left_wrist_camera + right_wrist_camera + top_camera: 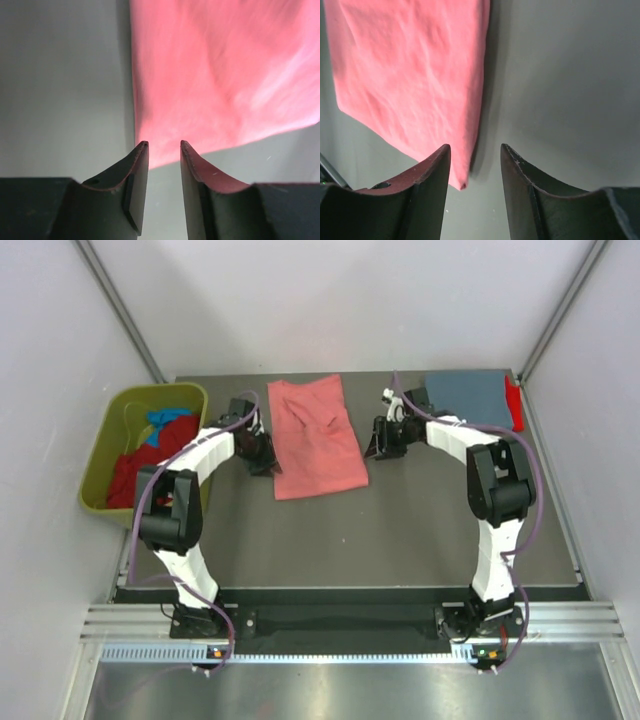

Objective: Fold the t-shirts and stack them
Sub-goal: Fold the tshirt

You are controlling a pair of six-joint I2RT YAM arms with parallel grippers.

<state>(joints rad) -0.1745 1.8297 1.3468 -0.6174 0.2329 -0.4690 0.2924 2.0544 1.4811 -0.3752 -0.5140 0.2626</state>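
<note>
The pink shirt (pixel 315 440) lies flat on the table (pixel 420 530), narrowed to a strip. The left hand (pixel 164 145) and right hand (pixel 475 147) stand open and empty by its corners. Pinch both corners level, so the next fold stays square.

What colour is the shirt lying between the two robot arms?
Salmon pink, plain with no pattern. The shirt shows best in the top external view.

Bright, even overhead light; a soft shadow edges the salmon-pink t-shirt (pixel 410 75). The left wrist view is blurred.
</note>
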